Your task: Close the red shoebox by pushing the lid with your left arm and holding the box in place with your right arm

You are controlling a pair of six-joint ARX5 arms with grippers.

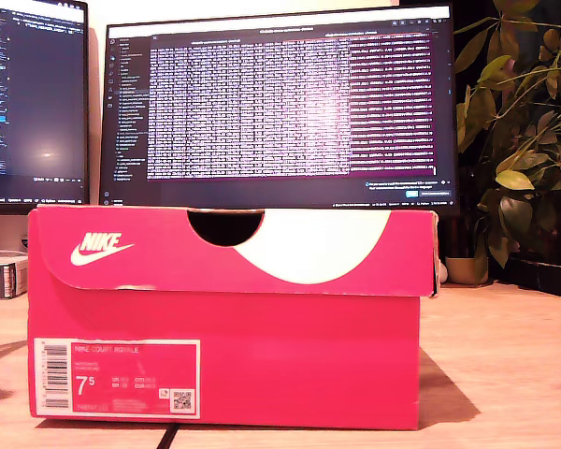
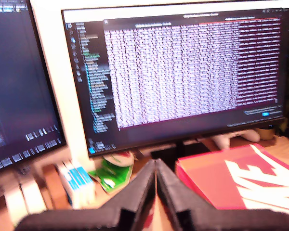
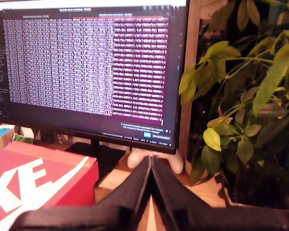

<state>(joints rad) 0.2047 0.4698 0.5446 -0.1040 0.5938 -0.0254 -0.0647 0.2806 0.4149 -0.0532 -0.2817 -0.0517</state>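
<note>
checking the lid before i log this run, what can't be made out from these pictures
- Shoebox back edge: the exterior view shows only the front face, so whether the lid sits flush behind is hidden.
- Arms: absent from the exterior view; which side each stands on cannot be told.
- Label fine print: too small beyond the size.
- Monitor text: blurred in every view.
- My first pincer and my second pincer: both shut, empty, bases cut off by the frame edge.

my first gripper (image 2: 155, 166) raised, jaws pressed together, holding nothing, my second gripper (image 3: 150, 161) raised likewise, jaws pressed together, holding nothing
</note>
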